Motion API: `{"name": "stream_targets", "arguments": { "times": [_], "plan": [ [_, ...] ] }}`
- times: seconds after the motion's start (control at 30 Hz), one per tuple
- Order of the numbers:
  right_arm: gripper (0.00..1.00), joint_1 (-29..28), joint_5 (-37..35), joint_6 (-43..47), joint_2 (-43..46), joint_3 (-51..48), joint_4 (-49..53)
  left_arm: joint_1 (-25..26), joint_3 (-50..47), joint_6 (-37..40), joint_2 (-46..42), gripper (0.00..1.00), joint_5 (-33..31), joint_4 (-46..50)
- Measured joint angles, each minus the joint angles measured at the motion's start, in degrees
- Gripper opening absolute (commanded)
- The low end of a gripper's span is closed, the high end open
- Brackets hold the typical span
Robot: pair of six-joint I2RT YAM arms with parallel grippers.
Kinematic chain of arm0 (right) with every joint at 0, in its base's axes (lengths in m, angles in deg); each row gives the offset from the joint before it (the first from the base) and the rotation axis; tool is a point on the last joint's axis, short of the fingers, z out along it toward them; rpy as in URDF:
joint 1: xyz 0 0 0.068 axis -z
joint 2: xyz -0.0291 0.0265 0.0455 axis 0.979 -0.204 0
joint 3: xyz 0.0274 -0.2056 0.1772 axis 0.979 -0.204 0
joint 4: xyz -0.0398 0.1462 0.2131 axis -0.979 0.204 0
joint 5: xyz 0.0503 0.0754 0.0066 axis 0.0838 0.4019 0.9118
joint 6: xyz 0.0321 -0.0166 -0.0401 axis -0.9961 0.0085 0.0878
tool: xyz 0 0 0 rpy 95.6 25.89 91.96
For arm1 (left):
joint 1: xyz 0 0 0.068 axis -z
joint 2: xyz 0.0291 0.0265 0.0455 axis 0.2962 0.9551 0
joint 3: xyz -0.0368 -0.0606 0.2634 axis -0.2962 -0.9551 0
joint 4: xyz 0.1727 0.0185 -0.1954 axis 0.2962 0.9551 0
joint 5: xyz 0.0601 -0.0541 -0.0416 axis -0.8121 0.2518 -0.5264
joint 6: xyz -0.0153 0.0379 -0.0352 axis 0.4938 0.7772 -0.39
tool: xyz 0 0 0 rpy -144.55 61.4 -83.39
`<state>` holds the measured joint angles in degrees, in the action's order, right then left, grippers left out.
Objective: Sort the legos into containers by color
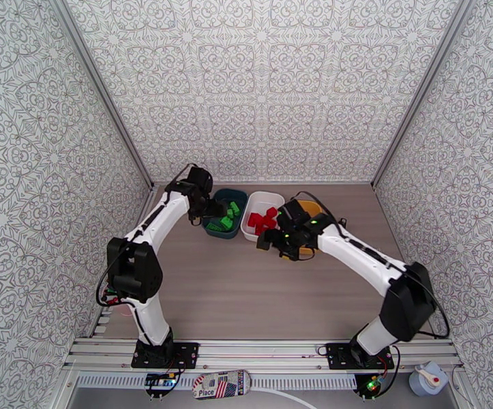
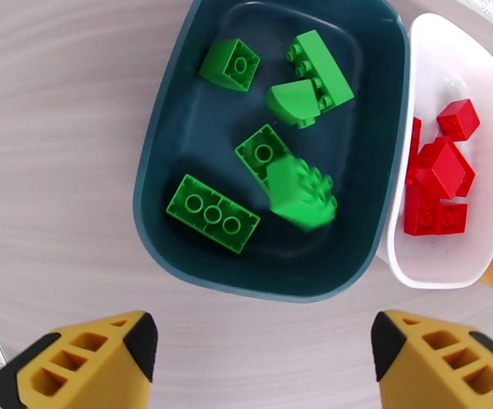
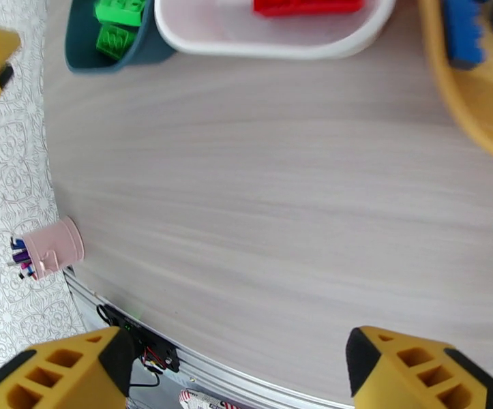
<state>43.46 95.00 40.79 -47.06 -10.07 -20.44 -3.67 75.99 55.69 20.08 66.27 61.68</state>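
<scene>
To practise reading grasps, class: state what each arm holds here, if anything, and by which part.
Nothing is held. The jaws of the left gripper and right gripper stand open and empty.

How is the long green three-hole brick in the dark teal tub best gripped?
Come straight down and pinch the long green plastic brick across its two long sides: it lies flat, and the wall of the dark teal plastic tub crowds one end.

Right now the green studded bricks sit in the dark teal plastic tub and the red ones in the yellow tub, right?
Not quite: the left wrist view shows the red studded bricks in the white plastic tub instead. The green studded bricks do sit in the dark teal plastic tub.
</scene>
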Motion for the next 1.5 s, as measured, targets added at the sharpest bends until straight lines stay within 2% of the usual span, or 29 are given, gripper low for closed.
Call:
{"name": "stream_targets", "arguments": {
  "times": [0.1, 0.23, 0.37, 0.43, 0.47, 0.5, 0.53, 0.63, 0.7, 0.87, 1.0, 1.1, 1.23, 1.33, 1.5],
  "plan": [
    [0.95, 2.36, -2.01, 1.62, 2.64, -0.70, 1.84, 0.61, -3.74, -0.57, -4.59, 0.93, -0.28, -1.51],
    [0.96, 5.90, -7.87, 5.09, 4.94, 0.52, 6.45, 1.07, -10.60, -0.90, -16.41, 0.97, -1.64, -5.22],
    [0.99, 8.35, -18.23, 8.61, 6.80, 4.81, 10.05, 0.90, -15.72, -1.01, -28.02, 0.99, -5.42, -11.21],
    [0.97, 9.25, -24.20, 10.38, 9.01, 5.46, 9.53, 0.85, -20.17, -0.35, -33.66, 0.99, -7.67, -16.61],
    [0.91, 9.51, -26.60, 11.21, 10.12, 5.44, 8.90, 0.85, -22.86, 0.55, -36.33, 0.99, -8.94, -19.61],
    [0.90, 9.81, -29.90, 12.52, 11.54, 5.05, 7.34, 0.92, -25.75, 1.60, -38.64, 0.99, -10.01, -22.86],
    [0.99, 9.99, -33.03, 13.05, 13.09, 3.74, 4.44, 0.98, -29.64, 3.32, -41.33, 0.99, -11.19, -27.23],
    [0.99, 10.32, -41.20, 16.41, 18.49, -3.93, -5.20, 1.05, -42.25, 7.48, -48.37, 0.99, -13.90, -39.60],
    [0.99, 10.58, -45.57, 19.80, 21.05, -10.01, -12.57, 0.55, -48.43, 9.68, -51.08, 0.99, -15.65, -44.52],
    [0.99, 15.67, -53.37, 27.78, 21.16, -23.67, -30.73, -6.69, -56.17, 11.28, -48.83, 0.99, -20.31, -52.54],
    [0.99, 20.81, -54.88, 32.33, 17.16, -32.26, -42.38, -12.07, -66.49, 11.96, -45.05, 0.99, -23.91, -60.17],
    [0.99, 23.06, -54.71, 34.97, 12.17, -35.65, -49.37, -14.40, -70.60, 12.76, -40.04, 0.99, -24.85, -63.89],
    [0.99, 25.18, -52.28, 39.45, 5.90, -40.11, -62.53, -16.22, -74.16, 13.94, -32.98, 0.99, -24.28, -74.86],
    [0.99, 27.17, -48.76, 40.96, 2.78, -42.95, -70.42, -17.09, -73.57, 14.53, -28.50, 0.99, -22.38, -79.71],
    [0.99, 28.26, -41.90, 43.32, 3.54, -50.36, -83.58, -16.55, -72.91, 16.06, -26.53, 0.99, -18.14, -86.09]
  ]
}}
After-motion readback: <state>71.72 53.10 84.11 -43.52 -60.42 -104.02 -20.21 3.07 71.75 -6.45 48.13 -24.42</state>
